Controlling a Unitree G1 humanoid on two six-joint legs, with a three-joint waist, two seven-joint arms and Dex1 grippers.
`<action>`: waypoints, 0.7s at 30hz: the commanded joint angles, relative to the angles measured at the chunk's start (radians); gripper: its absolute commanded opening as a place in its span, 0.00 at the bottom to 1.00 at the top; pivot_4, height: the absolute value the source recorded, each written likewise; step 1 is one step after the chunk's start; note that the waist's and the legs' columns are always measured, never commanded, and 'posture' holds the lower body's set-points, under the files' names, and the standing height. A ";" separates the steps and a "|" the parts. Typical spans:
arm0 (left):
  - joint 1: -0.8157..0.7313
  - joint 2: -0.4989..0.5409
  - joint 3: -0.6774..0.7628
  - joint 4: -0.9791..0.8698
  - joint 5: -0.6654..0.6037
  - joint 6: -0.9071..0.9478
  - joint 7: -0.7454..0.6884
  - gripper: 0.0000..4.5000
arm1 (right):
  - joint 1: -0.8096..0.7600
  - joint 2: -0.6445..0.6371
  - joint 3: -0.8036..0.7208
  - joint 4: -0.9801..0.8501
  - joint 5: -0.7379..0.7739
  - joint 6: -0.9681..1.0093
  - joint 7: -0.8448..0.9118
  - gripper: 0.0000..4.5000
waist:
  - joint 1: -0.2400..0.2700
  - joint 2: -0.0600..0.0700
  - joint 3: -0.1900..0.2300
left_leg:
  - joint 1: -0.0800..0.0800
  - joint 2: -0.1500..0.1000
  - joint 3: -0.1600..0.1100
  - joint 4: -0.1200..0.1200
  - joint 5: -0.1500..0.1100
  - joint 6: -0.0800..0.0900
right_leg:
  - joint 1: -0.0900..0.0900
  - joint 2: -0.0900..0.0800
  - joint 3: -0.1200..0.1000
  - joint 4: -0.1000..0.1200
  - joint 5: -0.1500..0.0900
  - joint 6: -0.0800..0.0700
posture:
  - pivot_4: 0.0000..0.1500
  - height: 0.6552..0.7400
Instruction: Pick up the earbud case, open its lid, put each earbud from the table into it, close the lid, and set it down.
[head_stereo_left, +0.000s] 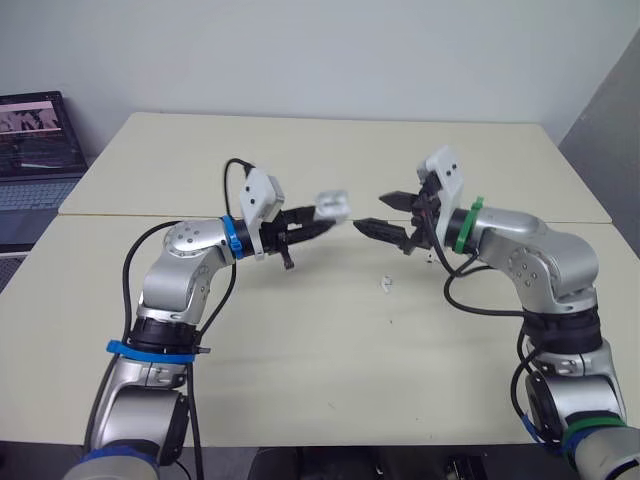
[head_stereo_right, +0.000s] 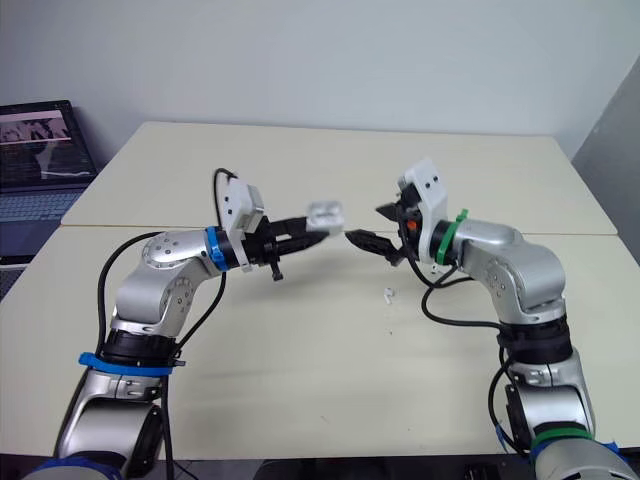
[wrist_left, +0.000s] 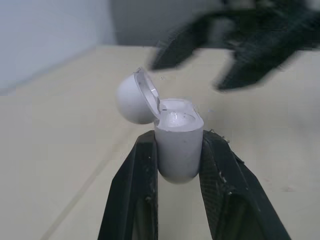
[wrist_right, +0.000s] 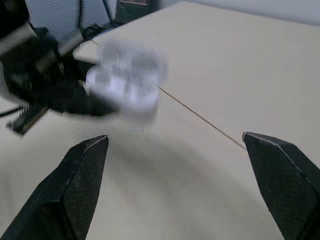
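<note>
Left eye view: the left hand (head_stereo_left: 328, 218) holds the earbud case (head_stereo_left: 334, 206) aloft over the middle of the counter (head_stereo_left: 300, 380), clenched on the case's lower body; the right hand (head_stereo_left: 370, 211) hangs just right of it, released and empty; one white earbud (head_stereo_left: 385, 284) lies on the counter, nearer than both hands and below the right one; a laptop (head_stereo_left: 35, 140) sits at the far left, well apart and in nobody's way.

Right eye view: the same scene; the gap between case and right hand is small, so the raised case is likely the one thing that hand must skirt on its way down to the earbud.

Left wrist view: two black fingers (wrist_left: 132, 195) pinch the smooth, rounded body from both sides; the lid (wrist_left: 132, 97) stands open on its hinge; what lies in the wells cannot be told; the case looks light, hard and glossy, apt to twist if nudged, its hinge the weak point; a low grip on the body, as here, leaves the mouth free.

Right wrist view: the right hand's fingers stand wide apart with nothing between them; the case shows blurred ahead; the earbud, tiny and light, will probably skid unless pinched squarely across its sides.
</note>
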 joint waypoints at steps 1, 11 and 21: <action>0.046 -0.048 0.060 -0.081 0.047 -0.065 0.189 0.16 | 0.095 0.009 0.015 -0.096 -0.051 -0.004 -0.102 0.99 | 0.000 0.000 0.000 | 0.000 0.000 0.000 0.000 0.000 0.000 | 0.000 0.000 0.000 0.000 0.000 0.000 | 1.00 1.00; 0.136 -0.108 0.046 -0.213 0.085 -0.031 0.390 0.16 | 0.291 0.133 0.135 -0.148 -0.220 -0.136 -0.313 0.99 | -0.001 0.000 0.000 | 0.001 0.000 0.003 0.002 0.000 0.000 | 0.000 0.000 0.003 0.000 -0.002 0.007 | 1.00 1.00; 0.141 -0.098 0.046 -0.239 0.067 -0.008 0.403 0.16 | 0.359 0.242 0.170 -0.132 -0.284 -0.115 -0.419 0.99 | -0.002 0.000 0.000 | 0.001 0.000 0.005 0.000 0.000 0.000 | 0.000 0.000 0.004 0.000 -0.001 0.006 | 1.00 1.00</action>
